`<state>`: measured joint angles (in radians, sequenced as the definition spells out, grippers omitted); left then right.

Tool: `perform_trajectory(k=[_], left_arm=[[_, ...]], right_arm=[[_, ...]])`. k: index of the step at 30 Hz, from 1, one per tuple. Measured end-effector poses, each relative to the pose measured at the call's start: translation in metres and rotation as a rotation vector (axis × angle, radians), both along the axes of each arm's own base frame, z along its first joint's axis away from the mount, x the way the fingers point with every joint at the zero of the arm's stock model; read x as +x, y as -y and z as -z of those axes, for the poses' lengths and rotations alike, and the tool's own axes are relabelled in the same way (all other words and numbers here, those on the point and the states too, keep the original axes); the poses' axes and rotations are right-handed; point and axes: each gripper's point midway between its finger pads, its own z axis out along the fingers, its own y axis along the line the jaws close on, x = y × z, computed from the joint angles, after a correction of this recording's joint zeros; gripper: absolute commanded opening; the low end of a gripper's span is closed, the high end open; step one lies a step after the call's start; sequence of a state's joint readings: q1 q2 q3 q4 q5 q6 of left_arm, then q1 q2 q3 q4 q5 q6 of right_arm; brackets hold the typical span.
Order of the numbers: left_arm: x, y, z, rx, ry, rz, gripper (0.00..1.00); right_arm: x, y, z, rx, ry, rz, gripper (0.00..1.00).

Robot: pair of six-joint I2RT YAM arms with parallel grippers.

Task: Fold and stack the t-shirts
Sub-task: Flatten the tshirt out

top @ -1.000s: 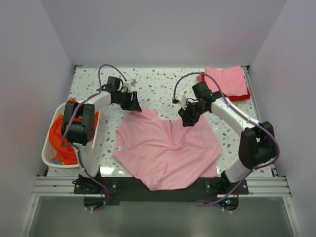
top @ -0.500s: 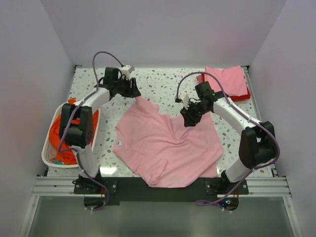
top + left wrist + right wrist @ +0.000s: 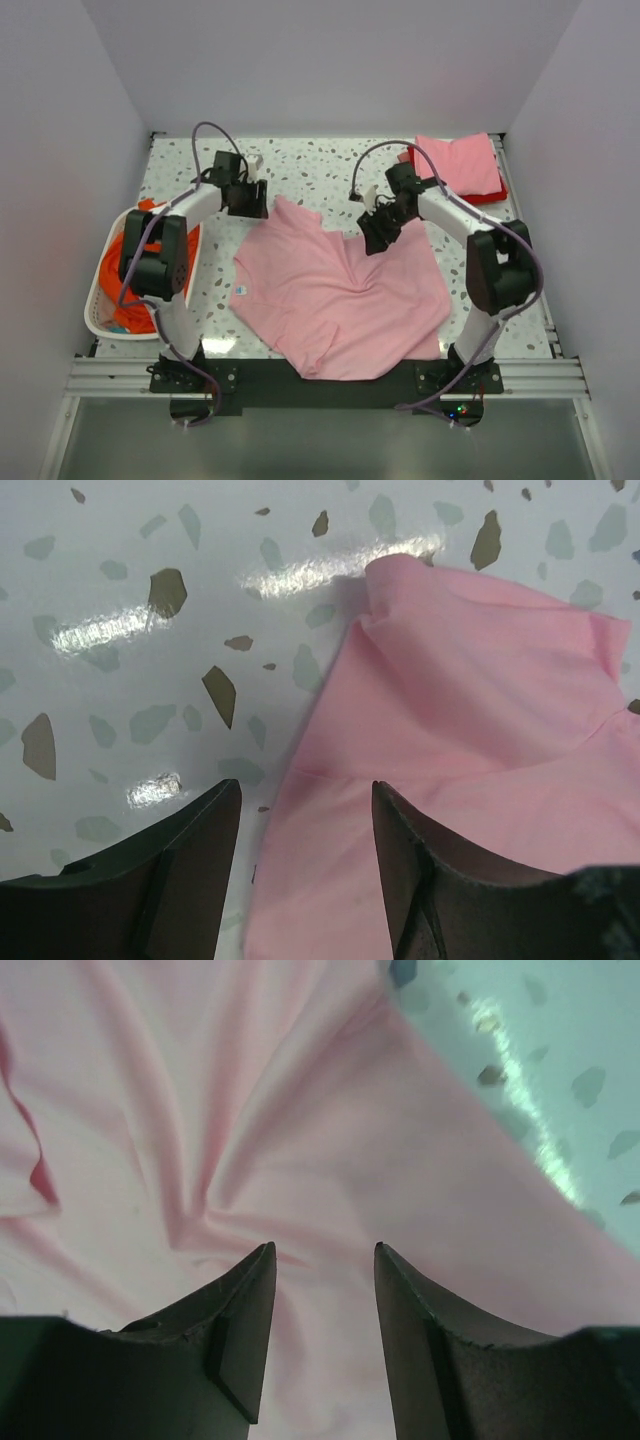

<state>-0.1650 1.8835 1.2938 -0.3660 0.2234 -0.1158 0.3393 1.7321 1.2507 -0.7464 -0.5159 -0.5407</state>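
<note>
On the glossy speckled counter (image 3: 330, 160), between plain white walls (image 3: 330, 70), a soft light pink t-shirt (image 3: 335, 295) lies spread and creased. Left of it, a white slotted basket (image 3: 92, 305) holds a crumpled orange t-shirt (image 3: 112, 270). The left fingers (image 3: 150, 880) gape over that spread shirt's far-left corner, and the right fingers (image 3: 210, 1350) gape over its far edge. Beyond its right side, a folded pink t-shirt (image 3: 458, 163) tops a red one (image 3: 492, 196).

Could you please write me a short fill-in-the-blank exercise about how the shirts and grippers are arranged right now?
1. The orange t-shirt lies in the white ____ at the table's left edge.
2. The red t-shirt lies ____ the folded pink t-shirt.
3. The left gripper and the right gripper both stand ____ above the spread pink t-shirt.
Missing words: laundry basket; under; open.
</note>
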Motion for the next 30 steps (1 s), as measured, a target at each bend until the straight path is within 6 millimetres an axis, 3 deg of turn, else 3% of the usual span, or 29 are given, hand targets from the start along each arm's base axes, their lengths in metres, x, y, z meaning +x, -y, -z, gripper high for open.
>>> perform_trajectory(k=[5, 9, 13, 17, 23, 30], left_arm=[[-0.008, -0.006, 0.024, 0.04, -0.067, 0.003, 0.6], [-0.008, -0.006, 0.031, 0.048, -0.084, 0.015, 0.55], [-0.007, -0.006, 0.034, 0.047, -0.089, 0.013, 0.3], [-0.01, -0.006, 0.037, 0.047, -0.102, 0.011, 0.12], [-0.02, -0.007, 0.038, 0.044, -0.105, 0.009, 0.08], [-0.027, -0.008, 0.039, 0.042, -0.113, 0.011, 0.04]], right_arm=[[0.05, -0.03, 0.014, 0.032, -0.045, 0.026, 0.49], [0.064, -0.057, 0.013, 0.061, -0.058, 0.035, 0.49], [0.078, -0.088, 0.012, 0.1, -0.071, 0.086, 0.49], [0.098, -0.11, 0.022, 0.123, -0.091, 0.175, 0.49], [0.122, -0.124, 0.047, 0.137, -0.142, 0.313, 0.48], [0.136, -0.146, 0.047, 0.19, -0.163, 0.371, 0.43]])
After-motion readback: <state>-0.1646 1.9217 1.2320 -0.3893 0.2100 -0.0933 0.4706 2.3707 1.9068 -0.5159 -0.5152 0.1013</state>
